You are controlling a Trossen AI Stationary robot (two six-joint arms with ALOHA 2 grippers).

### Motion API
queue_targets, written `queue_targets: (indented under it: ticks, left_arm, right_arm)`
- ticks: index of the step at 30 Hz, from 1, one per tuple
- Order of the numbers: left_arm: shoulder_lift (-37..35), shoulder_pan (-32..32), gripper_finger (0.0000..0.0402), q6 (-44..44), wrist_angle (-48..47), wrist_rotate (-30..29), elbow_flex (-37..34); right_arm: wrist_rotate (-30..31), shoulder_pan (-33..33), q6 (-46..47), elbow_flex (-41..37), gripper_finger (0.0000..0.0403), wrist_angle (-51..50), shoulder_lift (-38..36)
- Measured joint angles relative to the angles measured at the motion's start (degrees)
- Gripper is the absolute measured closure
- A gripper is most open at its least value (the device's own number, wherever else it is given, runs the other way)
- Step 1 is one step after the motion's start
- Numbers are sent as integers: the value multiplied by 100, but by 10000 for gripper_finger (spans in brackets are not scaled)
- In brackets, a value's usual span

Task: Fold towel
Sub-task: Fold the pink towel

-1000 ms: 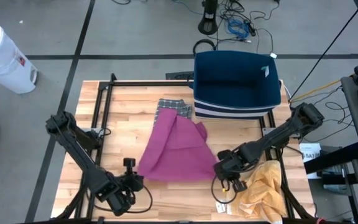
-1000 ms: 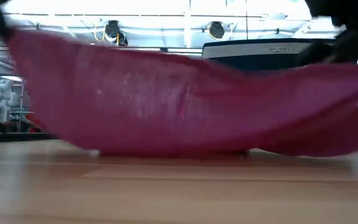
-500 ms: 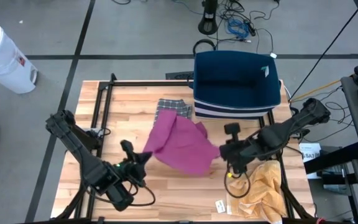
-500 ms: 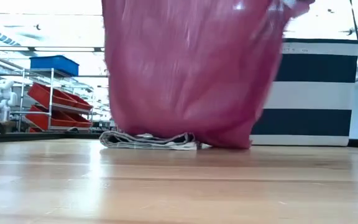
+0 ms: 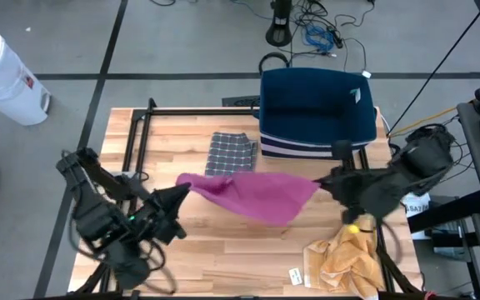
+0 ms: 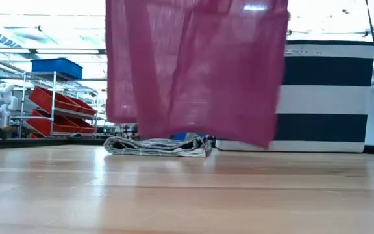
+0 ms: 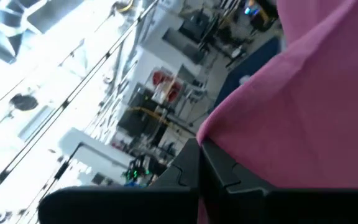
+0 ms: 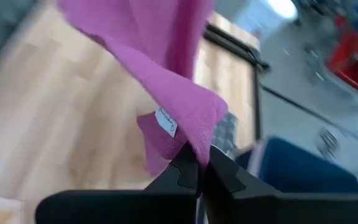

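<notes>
A magenta towel [image 5: 252, 193] hangs spread between my two grippers above the middle of the table. Its lower edge [image 6: 200, 133] is clear of the wood. My left gripper [image 5: 183, 190] is shut on the towel's left end, and my right gripper [image 5: 319, 185] on its right end. Behind it a folded grey checked towel [image 5: 232, 150] lies flat on the table, also seen as the grey checked towel [image 6: 158, 145] in the low view. My left gripper pinches the towel's left top corner [image 7: 213, 134] between its two fingers, coming level from the table's left. The cloth hangs down from the hold. My right gripper pinches the right top corner [image 8: 194, 134], beside a small white label [image 8: 166, 122], slanting down from the right. Between the two holds the top edge sags a little.
A navy and white striped basket [image 5: 315, 108] stands at the far right of the table. A crumpled yellow cloth [image 5: 344, 258] lies at the near right corner. A white bin [image 5: 2, 75] stands on the floor beyond the table's left.
Both grippers have risen and moved toward the far side of the table, staying shut, and both have tipped from pointing down toward level. The magenta towel, which lay on the table with its near edge pinched, has been lifted clear and now hangs spread out between them.
</notes>
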Motion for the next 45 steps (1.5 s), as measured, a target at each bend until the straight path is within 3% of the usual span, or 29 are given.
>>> queue_targets:
  ticks: [5,12,19,23,28,36,45]
  left_arm:
    - [-2,-538,401,1151,911,-1,163]
    - [-2,-1332,401,2481,2323,320,165]
    - [-2,-1871,401,2907,2920,497,165]
    - [-2,-1798,401,2863,2844,146,165]
    - [-2,-1430,401,1803,1726,264,165]
    - [13,-325,401,-1924,-1158,2156,-138]
    - [33,654,401,-3305,-2112,2245,-1336]
  right_arm:
    - [-402,529,-366,442,403,221,6]
    - [-2093,1007,-902,620,403,1296,18]
    - [-2225,1183,-936,618,403,1212,104]
    - [-1671,1064,-540,618,403,724,104]
    - [-1180,758,329,495,403,-63,115]
    - [-1212,462,970,-733,403,-131,126]
    - [-855,-147,969,-2646,403,181,135]
